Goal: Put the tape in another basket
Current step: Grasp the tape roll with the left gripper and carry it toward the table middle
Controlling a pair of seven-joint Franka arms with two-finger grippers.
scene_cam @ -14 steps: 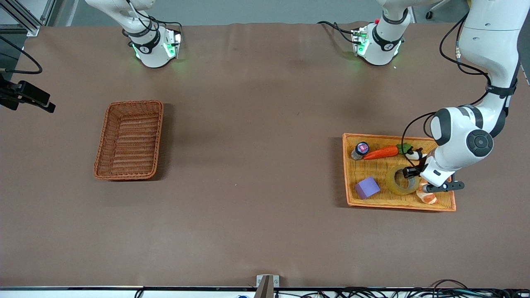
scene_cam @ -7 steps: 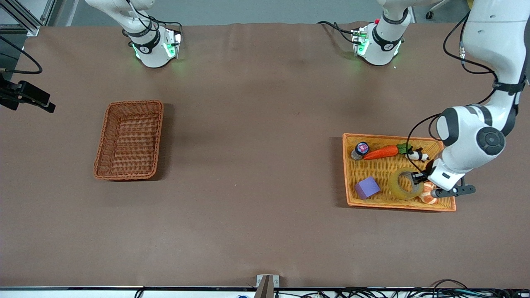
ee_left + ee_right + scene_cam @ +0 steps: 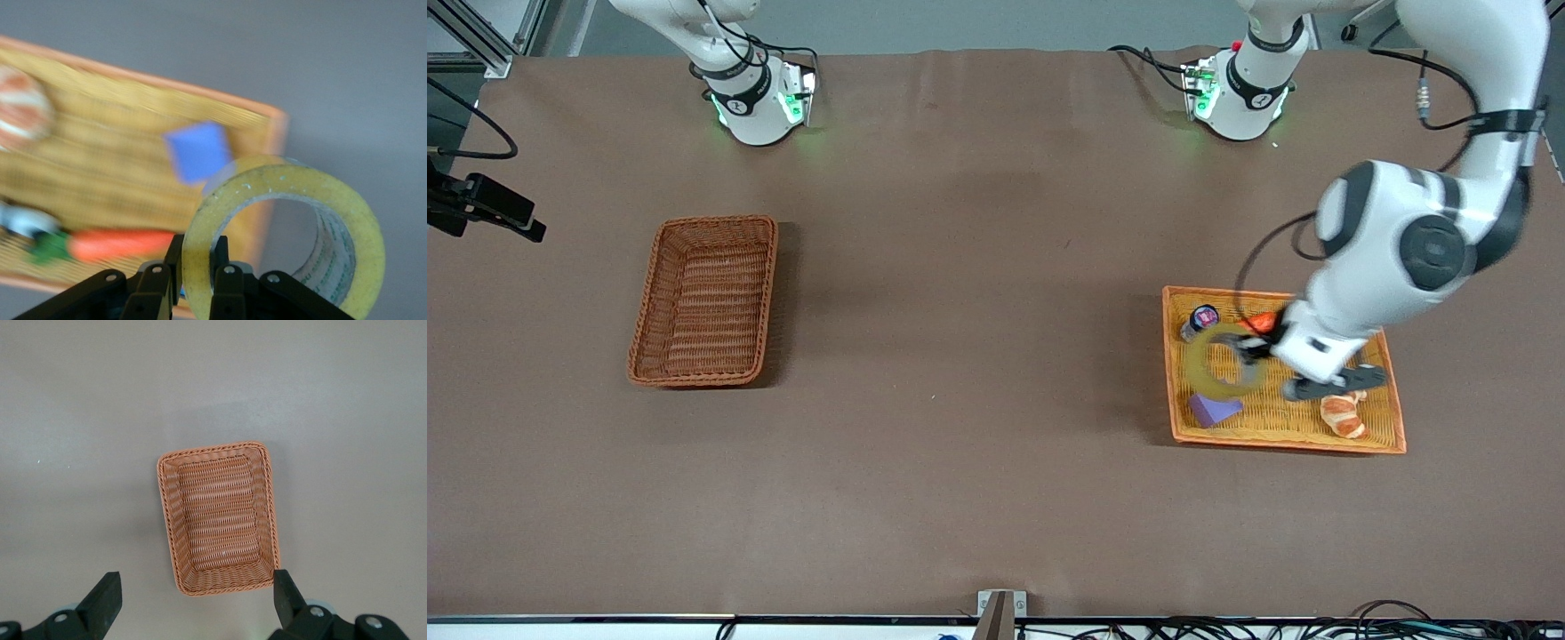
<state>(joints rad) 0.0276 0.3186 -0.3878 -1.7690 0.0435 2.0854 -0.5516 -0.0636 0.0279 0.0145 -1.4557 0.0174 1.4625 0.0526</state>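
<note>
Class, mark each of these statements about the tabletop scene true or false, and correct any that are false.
1. The left gripper is shut on the tape. True.
2. The tape lies flat in the brown basket. False: it is held in the air over the orange tray.
3. The brown basket holds nothing. True.
4. The right gripper holds the purple block. False: it is open, over the brown basket; the block lies in the orange tray.
5. The croissant sits on the bare table. False: it lies in the orange tray.
</note>
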